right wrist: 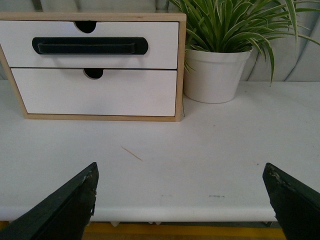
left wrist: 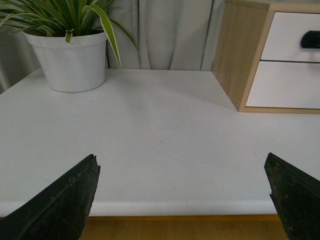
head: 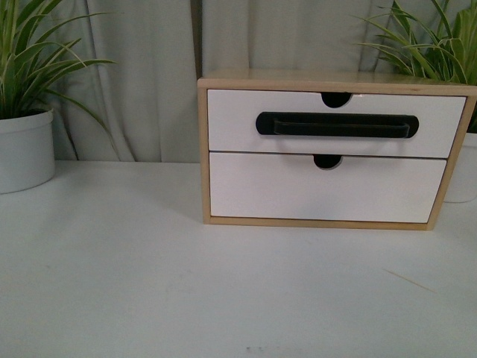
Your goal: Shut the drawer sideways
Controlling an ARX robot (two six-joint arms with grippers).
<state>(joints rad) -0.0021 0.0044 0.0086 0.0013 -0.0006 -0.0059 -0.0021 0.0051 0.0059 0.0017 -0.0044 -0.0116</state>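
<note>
Well ahead, drawer (right wrist: 90, 45) flush in cabinet (head: 203, 149), left hand (left wrist: 182, 200) and right hand (right wrist: 180, 200) both spread wide, grasping nothing

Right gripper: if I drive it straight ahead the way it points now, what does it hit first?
Probably the cabinet. The right gripper, jaws open, points over bare table toward the cabinet's right front corner, beside the white plant pot. Depth is unclear, so it might slip between them.

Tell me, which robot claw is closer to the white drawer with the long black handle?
Right, probably. The right gripper faces the white drawer with the long black bar handle almost head-on across the white table. The left gripper is off to the side, seeing the wooden cabinet at an angle.
</note>
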